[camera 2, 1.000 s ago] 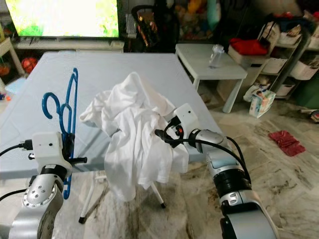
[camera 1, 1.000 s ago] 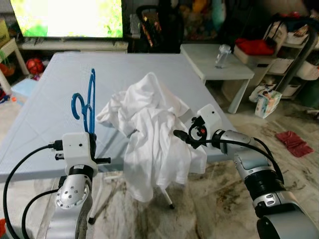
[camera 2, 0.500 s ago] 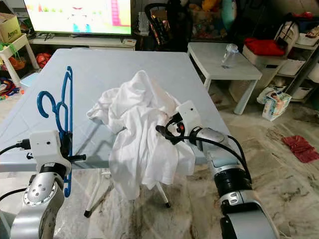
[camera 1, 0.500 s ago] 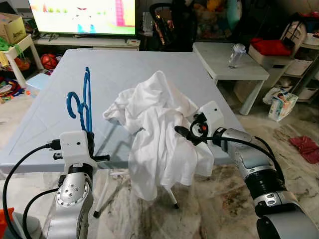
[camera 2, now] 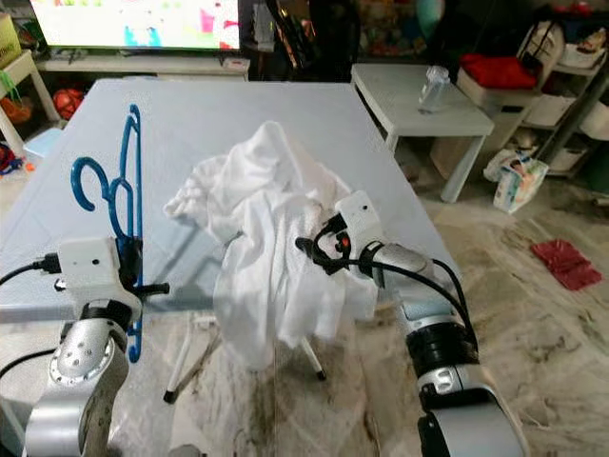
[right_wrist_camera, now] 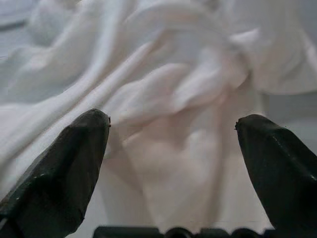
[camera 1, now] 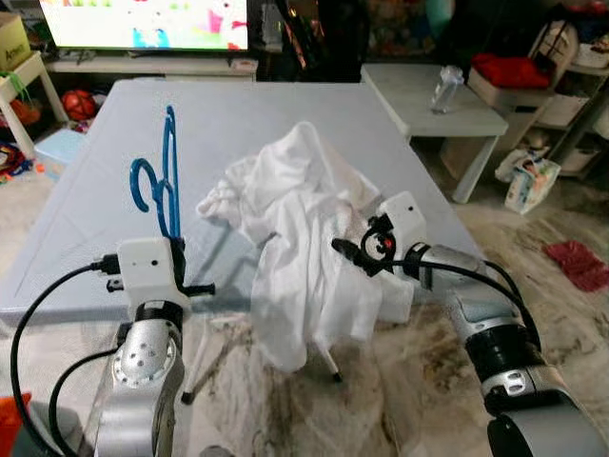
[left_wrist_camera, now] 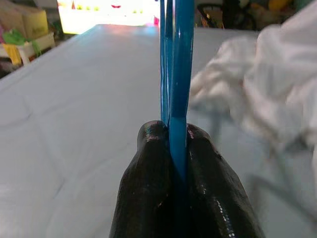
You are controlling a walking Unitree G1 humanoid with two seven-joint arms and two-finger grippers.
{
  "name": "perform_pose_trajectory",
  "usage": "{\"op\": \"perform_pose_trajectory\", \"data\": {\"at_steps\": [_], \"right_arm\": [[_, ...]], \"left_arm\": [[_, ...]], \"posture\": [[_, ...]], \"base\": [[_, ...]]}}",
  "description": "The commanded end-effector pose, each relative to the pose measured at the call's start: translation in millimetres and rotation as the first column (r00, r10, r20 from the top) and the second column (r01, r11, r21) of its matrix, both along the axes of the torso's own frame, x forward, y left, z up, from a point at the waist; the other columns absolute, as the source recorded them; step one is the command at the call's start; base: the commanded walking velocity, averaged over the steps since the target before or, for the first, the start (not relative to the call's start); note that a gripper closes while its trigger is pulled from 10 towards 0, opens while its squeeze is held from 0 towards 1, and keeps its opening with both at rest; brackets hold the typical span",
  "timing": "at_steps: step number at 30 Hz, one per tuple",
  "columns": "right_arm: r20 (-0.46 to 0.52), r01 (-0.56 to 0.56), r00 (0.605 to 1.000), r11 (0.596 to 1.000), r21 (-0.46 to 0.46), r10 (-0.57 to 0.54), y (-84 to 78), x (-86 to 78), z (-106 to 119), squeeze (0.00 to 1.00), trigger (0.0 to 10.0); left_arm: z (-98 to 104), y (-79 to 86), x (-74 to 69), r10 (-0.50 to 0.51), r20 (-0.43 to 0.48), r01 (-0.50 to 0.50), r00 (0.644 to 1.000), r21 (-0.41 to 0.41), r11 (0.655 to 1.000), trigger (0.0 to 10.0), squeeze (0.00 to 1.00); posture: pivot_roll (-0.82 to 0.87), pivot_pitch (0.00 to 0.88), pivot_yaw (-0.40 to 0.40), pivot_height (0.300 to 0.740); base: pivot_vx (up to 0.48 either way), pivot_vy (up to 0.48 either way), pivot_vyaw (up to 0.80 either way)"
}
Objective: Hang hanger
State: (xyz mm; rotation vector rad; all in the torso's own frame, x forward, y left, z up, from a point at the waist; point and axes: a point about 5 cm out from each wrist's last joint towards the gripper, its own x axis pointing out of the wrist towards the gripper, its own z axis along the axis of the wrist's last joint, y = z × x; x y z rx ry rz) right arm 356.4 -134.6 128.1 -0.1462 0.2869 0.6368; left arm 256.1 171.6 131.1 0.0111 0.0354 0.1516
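Blue hanger [camera 1: 164,181]: upright, hook end up and curling toward the robot's left, near the table's front left part.
Left gripper [left_wrist_camera: 174,163]: fingers pinched tight on the hanger's middle, standing at the table's near edge.
White garment [camera 1: 300,228]: crumpled heap on the table, its lower half draped over the near edge and hanging toward the floor.
Right gripper [right_wrist_camera: 173,144]: fingers spread wide with nothing between them, pointing at the cloth folds just beside the table's front right corner.
Table [camera 1: 86,190]: pale blue-grey top; bare surface stretches behind and to the left of the hanger, and beyond the garment to the far edge.
Gap between hanger and garment: a narrow strip of bare tabletop; the two are apart.
Small white side table [camera 1: 419,90]: past the right far corner, a clear bottle [camera 1: 443,89] on it.
Floor [camera 1: 400,381]: marbled stone, open below the near edge.
Screen [camera 1: 143,21]: lit, behind the far edge.
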Motion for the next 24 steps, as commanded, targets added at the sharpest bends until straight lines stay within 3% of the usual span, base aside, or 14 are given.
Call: {"op": "perform_pose_trajectory", "data": {"at_steps": [1, 7, 13, 17, 19, 24], "right_arm": [[0.018, 0.020, 1.000, 1.000, 0.000, -0.020, -4.0, 0.2, 4, 0.00, 10.0], [0.046, 0.058, 0.997, 0.998, 0.014, -0.058, -6.7, 1.3, 7, 0.00, 10.0], [0.126, 0.190, 0.971, 0.976, 0.105, -0.203, -17.4, 3.4, 18, 0.00, 10.0], [0.140, 0.213, 0.962, 0.966, 0.147, -0.233, -18.3, 1.1, 21, 0.00, 10.0], [0.126, 0.243, 0.954, 0.948, 0.205, -0.272, -15.9, -4.5, 20, 0.00, 10.0], [0.146, 0.233, 0.951, 0.942, 0.240, -0.272, -5.5, -15.6, 18, 0.00, 10.0]], "left_arm": [[-11, 2.4, -2.0, 0.009, -0.060, -0.008, 0.998, 0.006, 1.000, 10.0, 0.00], [-11, 2.4, -1.4, 0.007, -0.060, -0.007, 0.998, 0.010, 1.000, 10.0, 0.00], [-7, 6.1, -0.9, 0.011, -0.032, -0.010, 0.999, 0.031, 0.999, 10.0, 0.00], [-4, 6.7, -1.6, -0.006, -0.017, 0.006, 1.000, 0.023, 1.000, 10.0, 0.00], [-2, 8.6, -1.7, -0.005, -0.009, 0.005, 1.000, 0.045, 0.999, 10.0, 0.00], [1, 9.4, -0.6, -0.015, -0.001, 0.015, 1.000, 0.055, 0.998, 10.0, 0.00]], "posture": [[0.12, 0.000, -0.092, 0.740], [0.12, 0.000, -0.092, 0.740], [0.12, 0.000, -0.088, 0.740], [0.12, 0.000, -0.088, 0.740], [0.12, 0.000, -0.081, 0.740], [0.11, 0.000, -0.074, 0.740]], "base": [[-0.322, 0.000, 0.00], [-0.293, 0.000, 0.00], [0.000, 0.000, 0.00], [0.000, 0.000, 0.00], [0.000, 0.000, 0.00], [0.000, 0.000, 0.00]]}}
